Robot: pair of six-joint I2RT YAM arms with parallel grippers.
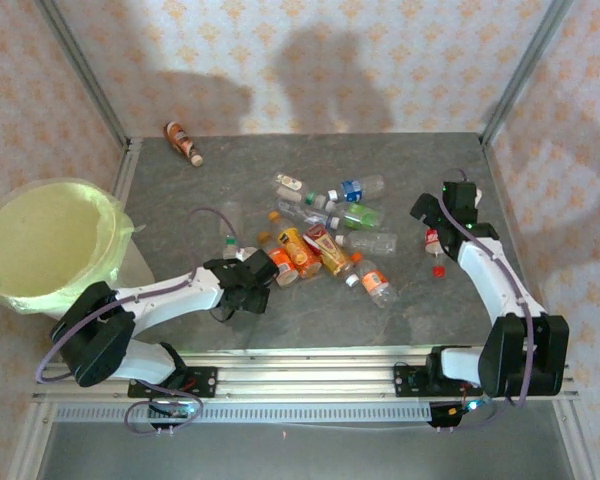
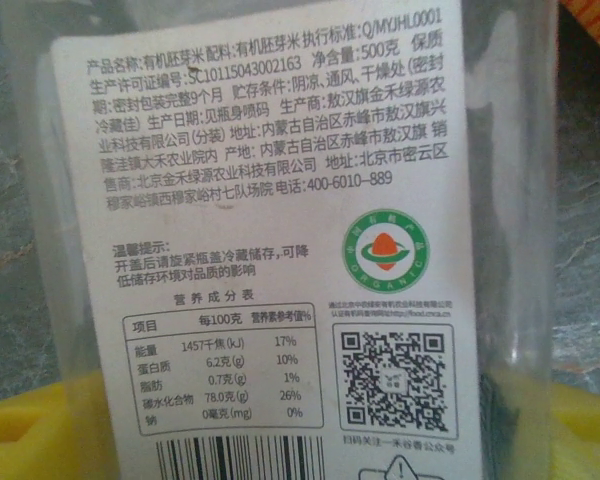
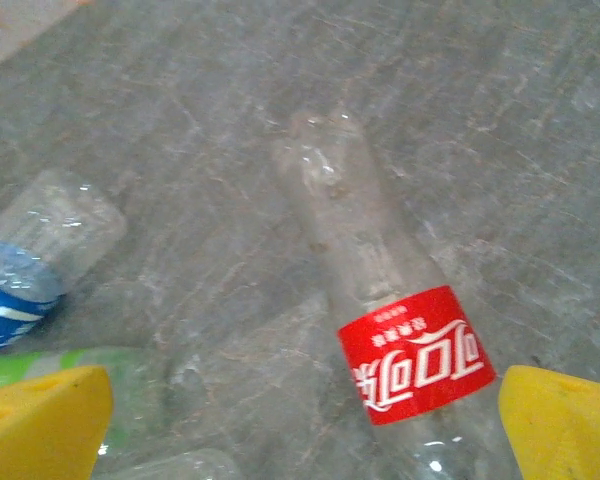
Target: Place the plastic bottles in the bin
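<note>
- Between the fingers of the left end effector (image 2: 310, 440): a white-label bottle (image 2: 280, 200). Whether it is gripped I cannot tell. Step judged: pickup.
- Ahead of the right end effector (image 3: 300, 400), spread wide: a red-label bottle (image 3: 380, 300), lying flat.
- Next: clamp, lift, carry left to the bin (image 1: 50, 184).
- Count: roughly twelve bottles (image 1: 325, 235) on the surface (image 1: 310, 320); one bin.

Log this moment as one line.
left gripper: around white-label bottle, grip unclear | right gripper: open, at red-label bottle

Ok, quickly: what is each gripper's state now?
Left gripper: around the clear plastic bottle with white label; grip cannot be told.
Right gripper: open, holding nothing.
</note>
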